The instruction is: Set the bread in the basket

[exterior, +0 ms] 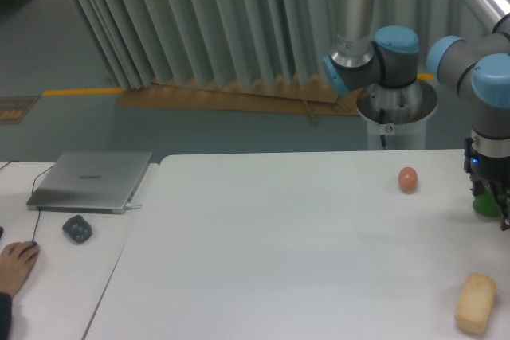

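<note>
The bread (476, 302) is a pale tan oblong bun lying on the white table (279, 260) near its front right corner. My gripper (492, 206) hangs at the right edge of the view, well behind the bread and apart from it, partly cut off by the frame. A green pepper (480, 205) shows low at the fingers, and I cannot tell whether it is held or whether the jaws are open. No basket is in view.
A small orange-brown egg-like ball (407, 179) sits left of the gripper. On the adjoining desk at left lie a closed laptop (92, 181), a dark mouse (77, 229) and a person's hand (16, 264).
</note>
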